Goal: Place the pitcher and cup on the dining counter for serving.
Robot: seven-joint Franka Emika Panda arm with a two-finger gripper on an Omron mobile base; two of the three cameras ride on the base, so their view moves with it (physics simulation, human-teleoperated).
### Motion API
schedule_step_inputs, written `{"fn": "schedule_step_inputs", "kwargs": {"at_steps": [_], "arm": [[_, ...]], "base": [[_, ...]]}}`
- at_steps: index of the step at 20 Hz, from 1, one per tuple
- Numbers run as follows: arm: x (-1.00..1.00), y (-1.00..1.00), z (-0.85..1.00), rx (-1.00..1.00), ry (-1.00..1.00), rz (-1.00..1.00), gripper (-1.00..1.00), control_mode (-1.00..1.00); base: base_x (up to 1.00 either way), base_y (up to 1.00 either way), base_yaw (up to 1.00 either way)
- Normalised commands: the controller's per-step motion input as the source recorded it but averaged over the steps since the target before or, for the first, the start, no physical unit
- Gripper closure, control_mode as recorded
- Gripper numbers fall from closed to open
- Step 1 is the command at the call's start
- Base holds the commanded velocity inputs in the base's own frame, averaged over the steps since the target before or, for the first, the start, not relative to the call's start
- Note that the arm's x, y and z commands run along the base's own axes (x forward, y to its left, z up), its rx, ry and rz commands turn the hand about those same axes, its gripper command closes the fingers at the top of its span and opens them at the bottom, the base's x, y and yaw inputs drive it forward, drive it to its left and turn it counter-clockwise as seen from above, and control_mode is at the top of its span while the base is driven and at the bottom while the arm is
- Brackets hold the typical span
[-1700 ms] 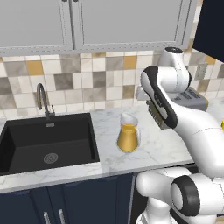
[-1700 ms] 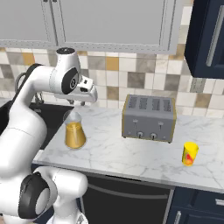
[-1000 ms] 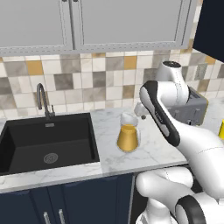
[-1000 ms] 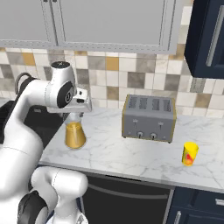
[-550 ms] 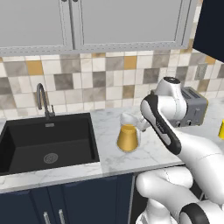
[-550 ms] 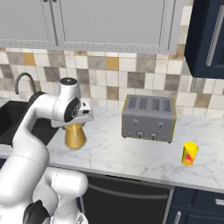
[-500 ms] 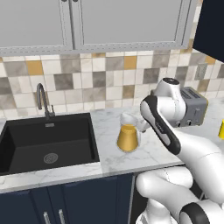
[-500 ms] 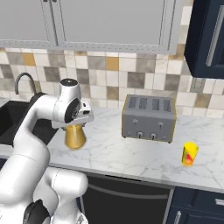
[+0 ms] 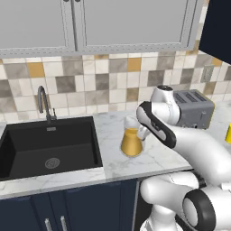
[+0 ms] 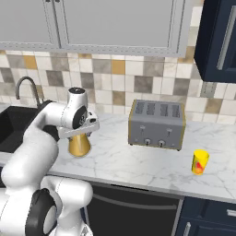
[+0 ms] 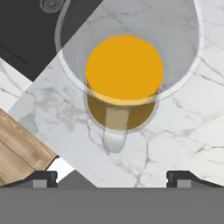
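The pitcher stands upright on the marble worktop just right of the black sink, its lower body amber. From above, the hand view looks into the pitcher, whose handle points toward my fingers. My gripper hangs low over the handle side, open, with its tips wide apart and nothing between them. The cup, yellow with red blotches, stands far right on the same worktop. The dining counter is out of view.
A silver toaster sits between pitcher and cup against the tiled wall. The black sink with its faucet lies left of the pitcher. Grey wall cabinets hang overhead.
My hand has come down from above the pitcher to just over its handle. The pitcher and the cup have stayed in place.
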Motion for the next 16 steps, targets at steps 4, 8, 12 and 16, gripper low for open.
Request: {"fn": "schedule_step_inputs", "kwargs": {"at_steps": [4,8,12,16], "arm": [[0.37,0.14,-0.32,0.00,0.04,0.02,-1.00,-1.00],[0.32,0.17,-0.34,0.00,0.00,0.00,-1.00,-1.00],[0.31,0.04,-0.37,0.04,0.00,0.00,-1.00,-1.00],[0.32,0.00,-0.36,0.02,-0.02,0.00,1.00,-1.00]], "base": [[0.00,0.00,0.00],[0.00,0.00,0.00],[0.00,0.00,0.00],[0.00,0.00,0.00]]}}
